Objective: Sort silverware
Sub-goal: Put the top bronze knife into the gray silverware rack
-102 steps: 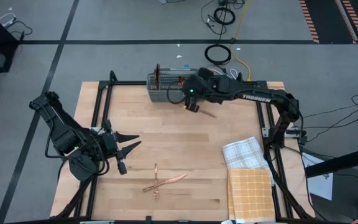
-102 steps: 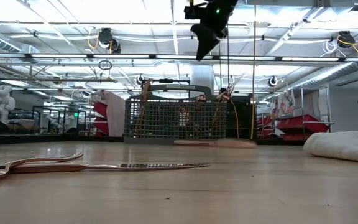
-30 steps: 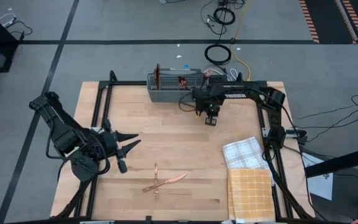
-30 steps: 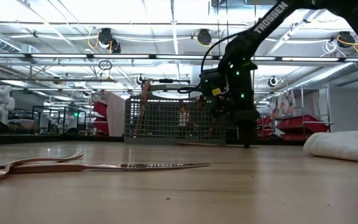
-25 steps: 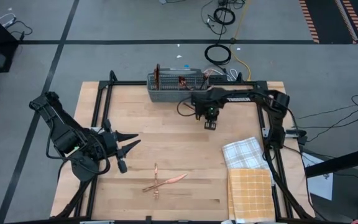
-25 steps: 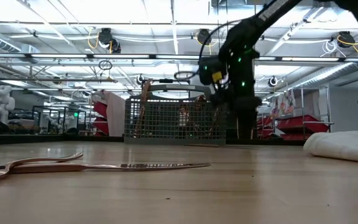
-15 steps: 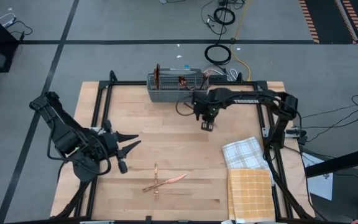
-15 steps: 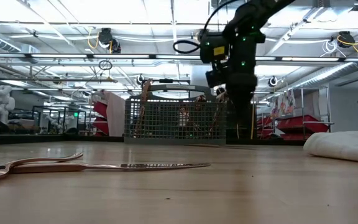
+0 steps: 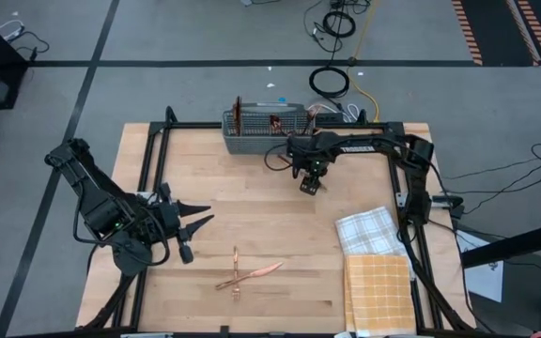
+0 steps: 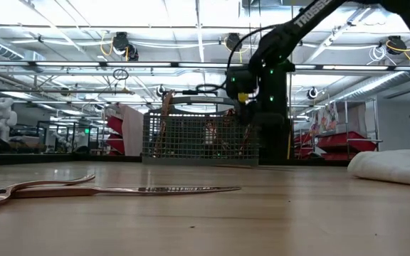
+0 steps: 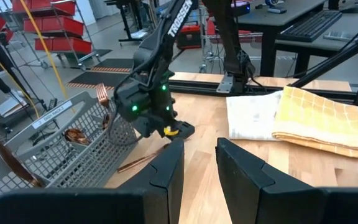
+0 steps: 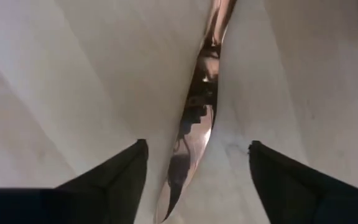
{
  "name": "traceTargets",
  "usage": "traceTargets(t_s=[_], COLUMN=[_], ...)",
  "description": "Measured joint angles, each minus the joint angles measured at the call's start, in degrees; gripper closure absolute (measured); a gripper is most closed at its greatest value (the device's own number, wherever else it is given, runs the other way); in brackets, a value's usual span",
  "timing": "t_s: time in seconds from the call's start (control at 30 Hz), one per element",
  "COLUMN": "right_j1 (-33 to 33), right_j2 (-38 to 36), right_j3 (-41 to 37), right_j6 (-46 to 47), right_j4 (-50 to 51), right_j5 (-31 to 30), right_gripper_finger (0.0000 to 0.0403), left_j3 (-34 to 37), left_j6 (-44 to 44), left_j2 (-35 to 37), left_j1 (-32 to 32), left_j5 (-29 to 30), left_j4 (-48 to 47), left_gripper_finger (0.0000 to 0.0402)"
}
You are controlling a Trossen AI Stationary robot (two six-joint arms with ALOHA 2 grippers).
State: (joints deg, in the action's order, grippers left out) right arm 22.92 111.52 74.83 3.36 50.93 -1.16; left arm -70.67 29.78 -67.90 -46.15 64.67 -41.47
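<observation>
I see a copper knife (image 12: 194, 127) flat on the table (image 9: 252, 207) between my right gripper (image 12: 197, 168) fingers, which stand wide apart, touching nothing, holding nothing.

Copper knife (image 12: 194, 134) flat on wood; two crossed pieces (image 9: 246, 273) near front

Your right arm stretches from its base across to the middle, its right gripper (image 9: 309, 186) pointing straight down, low, with fingers (image 12: 114, 174) spread wide apart. Your left arm sits folded at its own side, the left gripper (image 9: 195, 225) level, fingers (image 11: 166, 168) parted.
</observation>
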Motion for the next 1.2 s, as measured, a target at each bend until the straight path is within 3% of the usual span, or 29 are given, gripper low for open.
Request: traceTargets(t_s=[0.17,0.3,0.43,0.6,0.63,1.2], right_j1=[0.1,0.0,-0.8,-1.2,-1.2,-5.5], right_j2=[4.2,7.0,8.0,7.6,7.4,1.2], right_j3=[0.4,0.7,0.9,0.8,0.7,-0.2], right_j6=[0.0,0.2,1.0,3.1,3.1,6.8], right_j4=[0.2,0.6,0.4,0.0,0.0,-0.1], right_j5=[-0.3,0.5,1.4,0.7,0.6,-2.0], right_gripper_finger=[0.011,0.0126,0.0205,0.0363,0.0379,0.04], left_j3=[0.0,0.0,0.0,0.0,0.0,0.0], left_j6=[0.0,0.0,0.0,0.0,0.0,0.0], left_j2=[0.0,0.0,0.0,0.0,0.0,0.0], left_j1=[0.0,0.0,0.0,0.0,0.0,0.0], left_j5=[0.0,0.0,0.0,0.0,0.0,-1.5], left_j4=[-0.4,-1.3,-1.3,-1.3,-1.3,-1.5], left_gripper_finger=[0.03,0.03,0.03,0.03,0.03,0.03])
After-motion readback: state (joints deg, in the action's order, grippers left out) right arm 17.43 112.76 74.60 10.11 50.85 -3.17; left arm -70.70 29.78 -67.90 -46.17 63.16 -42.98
